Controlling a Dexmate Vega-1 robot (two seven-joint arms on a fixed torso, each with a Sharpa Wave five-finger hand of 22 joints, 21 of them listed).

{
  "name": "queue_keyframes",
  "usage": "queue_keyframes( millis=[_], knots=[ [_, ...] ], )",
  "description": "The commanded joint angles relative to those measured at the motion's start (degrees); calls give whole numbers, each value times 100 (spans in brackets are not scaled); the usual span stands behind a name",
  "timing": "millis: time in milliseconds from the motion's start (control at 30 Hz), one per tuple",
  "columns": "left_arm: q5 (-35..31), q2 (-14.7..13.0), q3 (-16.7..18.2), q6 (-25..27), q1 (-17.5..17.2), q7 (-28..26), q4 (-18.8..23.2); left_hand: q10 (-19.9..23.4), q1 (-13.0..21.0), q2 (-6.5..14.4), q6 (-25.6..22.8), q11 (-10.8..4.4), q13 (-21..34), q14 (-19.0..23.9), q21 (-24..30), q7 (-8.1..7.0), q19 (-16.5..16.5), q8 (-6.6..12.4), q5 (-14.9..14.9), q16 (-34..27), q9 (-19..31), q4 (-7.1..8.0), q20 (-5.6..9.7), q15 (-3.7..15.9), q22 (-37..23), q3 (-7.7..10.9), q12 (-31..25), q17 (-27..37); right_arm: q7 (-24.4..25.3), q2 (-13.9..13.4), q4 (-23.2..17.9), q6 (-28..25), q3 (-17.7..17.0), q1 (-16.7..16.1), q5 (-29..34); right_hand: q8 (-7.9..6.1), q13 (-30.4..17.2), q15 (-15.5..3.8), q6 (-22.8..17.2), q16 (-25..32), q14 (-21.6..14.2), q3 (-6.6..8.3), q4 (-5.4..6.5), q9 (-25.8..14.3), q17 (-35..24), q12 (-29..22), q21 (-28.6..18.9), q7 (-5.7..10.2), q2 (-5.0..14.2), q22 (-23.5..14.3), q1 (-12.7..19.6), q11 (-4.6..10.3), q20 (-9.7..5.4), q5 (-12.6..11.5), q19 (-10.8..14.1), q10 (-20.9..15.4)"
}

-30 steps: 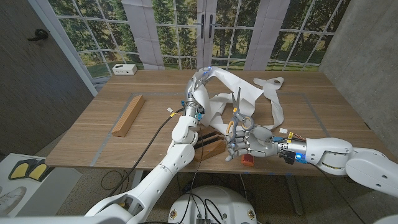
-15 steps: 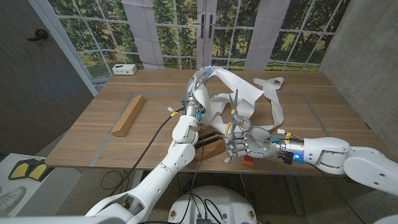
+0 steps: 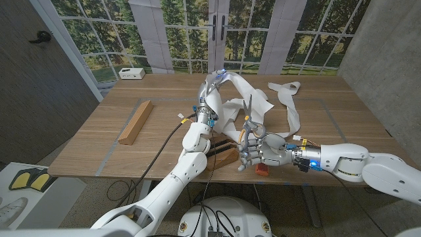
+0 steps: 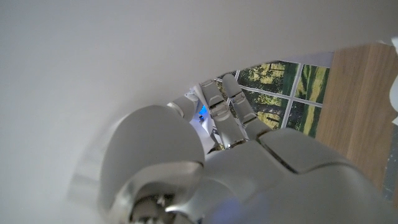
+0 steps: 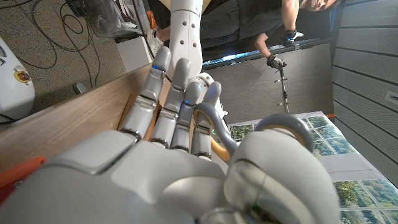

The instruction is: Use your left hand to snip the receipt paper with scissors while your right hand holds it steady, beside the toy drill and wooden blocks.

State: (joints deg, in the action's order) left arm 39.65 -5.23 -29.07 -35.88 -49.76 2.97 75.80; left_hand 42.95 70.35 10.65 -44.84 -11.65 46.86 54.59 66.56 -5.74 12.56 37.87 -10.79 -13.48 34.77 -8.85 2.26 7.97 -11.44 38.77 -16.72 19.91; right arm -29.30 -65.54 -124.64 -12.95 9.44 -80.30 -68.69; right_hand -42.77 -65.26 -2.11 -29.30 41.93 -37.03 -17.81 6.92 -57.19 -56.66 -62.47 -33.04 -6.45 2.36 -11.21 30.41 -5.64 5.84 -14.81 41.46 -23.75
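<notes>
A long white receipt paper [image 3: 250, 99] lies in loops across the middle of the table. My left hand [image 3: 212, 89] holds one end of it raised off the wood, and the sheet [image 4: 155, 62] drapes over that hand [image 4: 249, 168]. My right hand [image 3: 264, 150] stands near the front edge and grips the grey-handled scissors [image 3: 249, 113], blades pointing up toward a paper loop. The handle rings [image 5: 273, 127] wrap round its thumb and fingers [image 5: 180, 93]. I cannot tell whether the blades touch the paper.
A long wooden block [image 3: 135, 122] lies at the left. Dark wooden blocks [image 3: 223, 155] and an orange toy part [image 3: 262, 169] sit by the front edge under my arms. A white box [image 3: 132, 73] stands at the far left back. A person [image 5: 273, 37] stands behind.
My left hand has lifted the paper end a little higher and farther back, shifting the loops. The right hand with the scissors has barely moved.
</notes>
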Motion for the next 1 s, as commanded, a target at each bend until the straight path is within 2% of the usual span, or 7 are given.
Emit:
queue_keyframes(
  millis=[33,200,800,1000],
  knots=[
    [103,-56,-26,-48,-40,266,53,63,-16,-7,-64,-20,10,85,55,3,-31,27,16,21,-13,-7,708,547,5,25,16,-1,56,115,213,-58,173,230,-81,16,-15,-25,-141,-22,-12,-22,13,-3,-12,35,22,-138,31,-8,27,-7,1,12,46,-20],
    [46,-70,-13,-5,-20,182,38,75,-15,-7,-50,-22,9,90,79,-3,-40,29,17,24,-2,-12,721,547,22,25,28,-13,15,101,202,-95,243,314,-81,17,-16,-27,-144,-15,-18,-22,12,-9,-25,37,26,-131,30,-8,29,0,0,13,54,-20],
    [-43,-39,-51,152,206,191,-324,76,-19,-17,-89,-16,0,71,143,10,-74,21,18,48,-47,-23,714,546,65,29,84,-56,-48,-36,125,35,158,208,-73,31,-31,-18,-166,-38,-13,-19,6,-14,-19,40,53,-133,36,-9,41,-13,-6,16,68,-26],
    [-58,-12,-114,225,283,259,-364,126,-20,-29,-139,-24,-53,-106,200,18,-110,-6,15,143,-128,-39,704,544,90,52,149,-138,-123,-39,85,103,197,189,-9,37,-19,-15,-162,-30,-24,-19,6,-22,-35,48,65,-131,37,-10,43,-2,0,17,67,-37]
  ],
)
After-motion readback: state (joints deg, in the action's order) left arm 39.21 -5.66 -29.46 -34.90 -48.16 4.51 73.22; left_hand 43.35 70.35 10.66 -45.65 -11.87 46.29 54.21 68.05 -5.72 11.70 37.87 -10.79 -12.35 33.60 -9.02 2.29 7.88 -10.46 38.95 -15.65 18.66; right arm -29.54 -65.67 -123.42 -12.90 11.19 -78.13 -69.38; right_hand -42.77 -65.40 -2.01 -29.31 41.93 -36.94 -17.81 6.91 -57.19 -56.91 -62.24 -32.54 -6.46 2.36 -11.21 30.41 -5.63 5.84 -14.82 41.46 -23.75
